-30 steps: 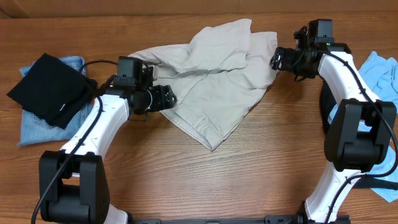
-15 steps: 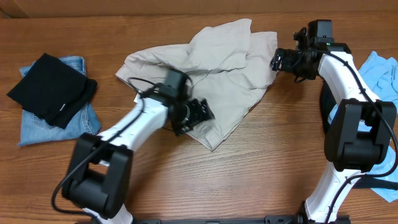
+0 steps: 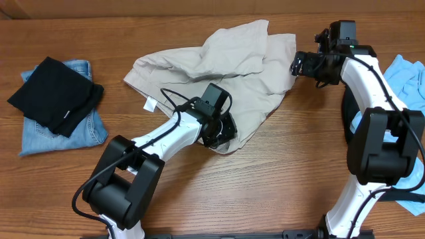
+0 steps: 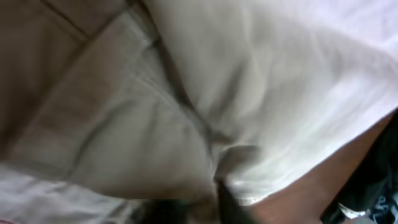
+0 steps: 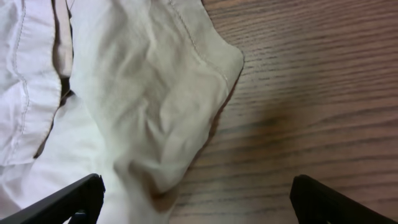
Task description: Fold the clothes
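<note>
Beige khaki shorts point(image 3: 226, 66) lie crumpled in the middle of the table, a white label point(image 3: 150, 105) showing at their left edge. My left gripper point(image 3: 222, 130) sits on the shorts' lower front corner. In the left wrist view the blurred beige cloth point(image 4: 186, 93) fills the picture, and the left gripper point(image 4: 196, 208) is shut with a fold pinched between its dark fingers. My right gripper point(image 3: 297, 64) stands open at the shorts' right edge. Its fingers point(image 5: 68, 199) straddle a corner of the shorts point(image 5: 155, 93) and bare wood, holding nothing.
A black garment point(image 3: 53, 93) lies on folded denim point(image 3: 63, 133) at the far left. A light-blue piece point(image 3: 406, 76) rests at the right edge, beside the right arm. Bare wood table point(image 3: 265, 186) runs along the front.
My left arm swung from the shorts' left side across to their lower front corner, and its gripper closed on the cloth. The right arm stayed where it was.
</note>
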You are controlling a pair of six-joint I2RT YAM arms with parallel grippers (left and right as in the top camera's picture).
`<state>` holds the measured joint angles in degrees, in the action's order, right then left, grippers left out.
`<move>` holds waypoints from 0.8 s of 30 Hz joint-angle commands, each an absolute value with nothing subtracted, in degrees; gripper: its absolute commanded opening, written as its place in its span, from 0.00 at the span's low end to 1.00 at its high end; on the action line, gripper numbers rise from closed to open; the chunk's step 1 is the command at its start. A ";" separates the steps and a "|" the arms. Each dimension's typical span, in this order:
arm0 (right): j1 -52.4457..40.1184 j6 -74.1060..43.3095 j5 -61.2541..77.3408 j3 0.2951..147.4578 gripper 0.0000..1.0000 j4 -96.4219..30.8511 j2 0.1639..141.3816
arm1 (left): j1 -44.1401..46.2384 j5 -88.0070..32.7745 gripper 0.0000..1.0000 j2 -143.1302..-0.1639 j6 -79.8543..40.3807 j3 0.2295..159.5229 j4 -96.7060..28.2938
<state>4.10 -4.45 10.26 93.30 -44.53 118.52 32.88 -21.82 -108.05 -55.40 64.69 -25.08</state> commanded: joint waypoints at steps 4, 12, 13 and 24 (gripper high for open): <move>4.32 -4.45 8.99 93.41 1.00 -45.71 115.39 | 28.29 -21.67 0.04 -107.63 -51.09 64.66 -35.00; 4.36 -4.43 9.39 93.41 1.00 -49.98 115.39 | 6.15 -14.41 0.04 -98.08 -36.25 64.66 -54.15; 4.36 -4.38 9.98 93.41 1.00 -50.68 115.39 | 3.20 -14.48 0.04 -97.21 -34.52 64.66 -53.82; 2.96 5.63 23.59 93.32 1.00 -64.18 115.42 | -9.28 -15.97 0.04 -96.12 -29.52 64.66 -52.07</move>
<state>3.81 1.83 19.51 93.30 -63.35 117.99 -9.74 -16.84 -96.82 -32.16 64.75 -52.16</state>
